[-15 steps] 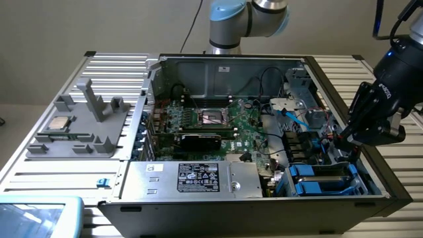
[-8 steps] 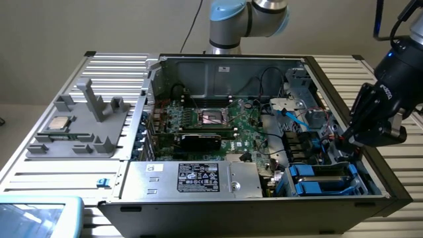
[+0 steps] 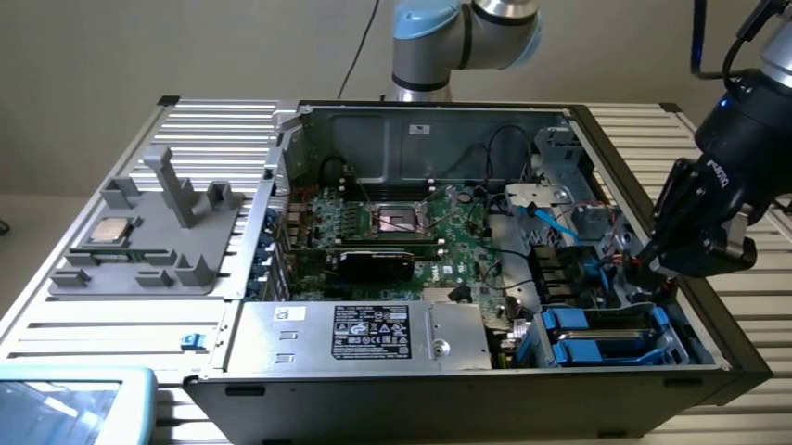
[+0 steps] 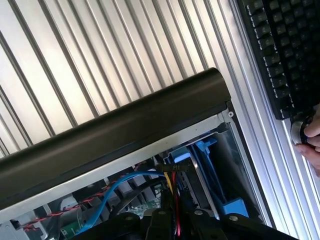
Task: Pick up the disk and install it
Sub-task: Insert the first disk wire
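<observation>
Exterior view, left to right. Ribbed metal desk (image 3: 223, 120) carries a grey fixture (image 3: 148, 250) at frame left, with a small square chip (image 3: 114, 229) seated on it. Mid-frame: open computer case (image 3: 433, 116) lying on its side, green motherboard (image 3: 409, 236) exposed, and a silver box with black label (image 3: 365, 334) along the lower edge. Lower right corner of the case: the disk (image 3: 604, 324) sits between blue rails in the drive bay. Just above it at frame right, the black hand (image 3: 654, 260) reaches down over the case's right wall. It is nearly closed, gripping a cable connector.

Wrist view. The case's black rim (image 4: 125, 130) crosses the frame on a slant. Below it, the blue-railed disk (image 4: 206, 172) stands beside a connector with yellow, red and black wires (image 4: 172, 167). Upper right: a keyboard (image 4: 285, 45), with a person's fingers (image 4: 314, 131) on a round knob (image 4: 299, 132).
</observation>
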You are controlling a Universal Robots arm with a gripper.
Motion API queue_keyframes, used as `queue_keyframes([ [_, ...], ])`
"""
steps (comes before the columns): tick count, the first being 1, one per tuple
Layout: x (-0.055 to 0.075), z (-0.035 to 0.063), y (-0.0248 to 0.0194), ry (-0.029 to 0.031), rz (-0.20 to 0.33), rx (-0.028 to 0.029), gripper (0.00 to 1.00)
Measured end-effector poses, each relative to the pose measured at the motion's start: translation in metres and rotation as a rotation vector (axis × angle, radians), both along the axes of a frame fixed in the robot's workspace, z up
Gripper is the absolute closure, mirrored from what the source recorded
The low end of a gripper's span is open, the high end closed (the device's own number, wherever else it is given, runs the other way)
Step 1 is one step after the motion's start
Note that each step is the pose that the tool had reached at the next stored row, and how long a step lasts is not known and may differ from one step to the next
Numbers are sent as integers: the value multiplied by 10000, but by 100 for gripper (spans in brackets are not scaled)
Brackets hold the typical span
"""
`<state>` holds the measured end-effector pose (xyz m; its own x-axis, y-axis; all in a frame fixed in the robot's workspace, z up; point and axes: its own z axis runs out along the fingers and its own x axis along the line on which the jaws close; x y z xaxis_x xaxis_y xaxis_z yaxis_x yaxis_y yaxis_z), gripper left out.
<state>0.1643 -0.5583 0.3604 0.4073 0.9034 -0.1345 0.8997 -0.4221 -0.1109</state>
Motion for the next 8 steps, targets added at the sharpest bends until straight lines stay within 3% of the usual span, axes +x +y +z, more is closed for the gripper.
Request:
queue_keyframes([
  [3, -28, -1, -2, 0, -26, -67, 83],
  [8, -33, -2, -26, 0, -145, -131, 83],
])
